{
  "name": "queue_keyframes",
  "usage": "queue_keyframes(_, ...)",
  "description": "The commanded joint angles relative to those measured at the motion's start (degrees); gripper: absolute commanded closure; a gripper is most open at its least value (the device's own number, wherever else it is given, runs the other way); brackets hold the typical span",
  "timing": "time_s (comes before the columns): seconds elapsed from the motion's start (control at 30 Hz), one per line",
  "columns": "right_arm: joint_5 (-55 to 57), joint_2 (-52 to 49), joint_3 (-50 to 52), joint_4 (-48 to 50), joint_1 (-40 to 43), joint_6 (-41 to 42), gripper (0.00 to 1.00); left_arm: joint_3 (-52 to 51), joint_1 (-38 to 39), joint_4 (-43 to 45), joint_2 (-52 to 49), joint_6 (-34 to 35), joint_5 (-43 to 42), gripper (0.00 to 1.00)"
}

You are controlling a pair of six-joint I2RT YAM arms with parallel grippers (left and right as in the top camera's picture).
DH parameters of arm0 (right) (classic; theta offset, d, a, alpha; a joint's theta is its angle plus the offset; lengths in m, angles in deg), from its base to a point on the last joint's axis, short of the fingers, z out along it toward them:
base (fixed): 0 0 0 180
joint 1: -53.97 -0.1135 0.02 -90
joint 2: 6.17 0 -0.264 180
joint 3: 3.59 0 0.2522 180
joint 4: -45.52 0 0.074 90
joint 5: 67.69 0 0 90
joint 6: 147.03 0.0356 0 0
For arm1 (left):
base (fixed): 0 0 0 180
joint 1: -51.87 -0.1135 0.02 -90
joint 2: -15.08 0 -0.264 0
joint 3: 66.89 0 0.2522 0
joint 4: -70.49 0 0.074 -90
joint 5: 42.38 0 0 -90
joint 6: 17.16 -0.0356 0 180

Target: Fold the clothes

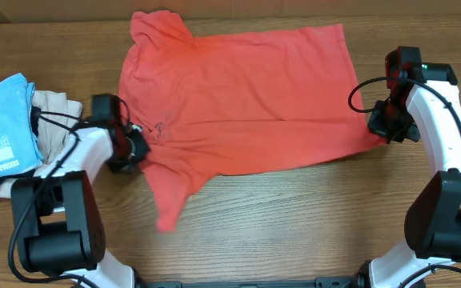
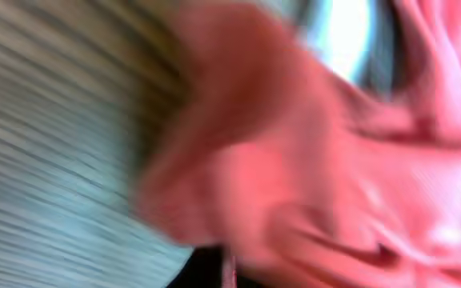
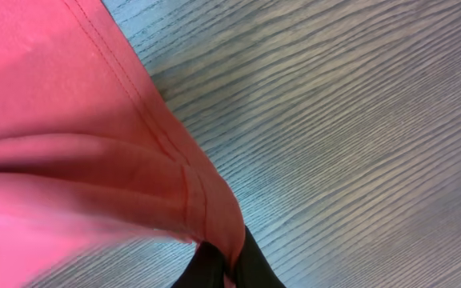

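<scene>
Wooden table (image 1: 294,208): right tool (image 3: 224,272) seemingly pinches T-shirt (image 1: 238,96).

The T-shirt (image 1: 238,96) is soft matt cloth; the table (image 1: 294,216) is grained, low-sheen wood.

left arm (image 1: 86,152) and right arm (image 1: 446,120) match: white link shells, black joint housings, chunky black lower motors. left gripper (image 1: 137,149) and right gripper (image 1: 380,122) black. loose black cable loops (image 1: 360,86) at each wrist. small green LED (image 1: 424,66) on right arm
</scene>
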Motion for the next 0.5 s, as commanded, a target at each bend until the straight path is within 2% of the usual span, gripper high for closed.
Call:
queue_keyframes(0.0,0.0,0.9,0.0,0.2,0.3,0.1,0.96,3.8,-0.5,-0.9,-1.3,-0.1,4.5,0.69)
queue_keyframes(0.1,0.0,0.9,0.0,0.2,0.3,0.1,0.96,4.1,-0.1,-5.4,-1.3,-0.3,1.8,0.58)
queue_keyframes(0.3,-0.4,0.9,0.0,0.0,0.3,0.1,0.96,4.0,-0.1,-19.6,-1.3,-0.3,1.0,0.57)
queue_keyframes(0.47,-0.4,0.9,0.0,-0.1,0.3,0.1,0.96,4.0,-0.1,-19.8,-1.2,-1.9,1.1,0.57)
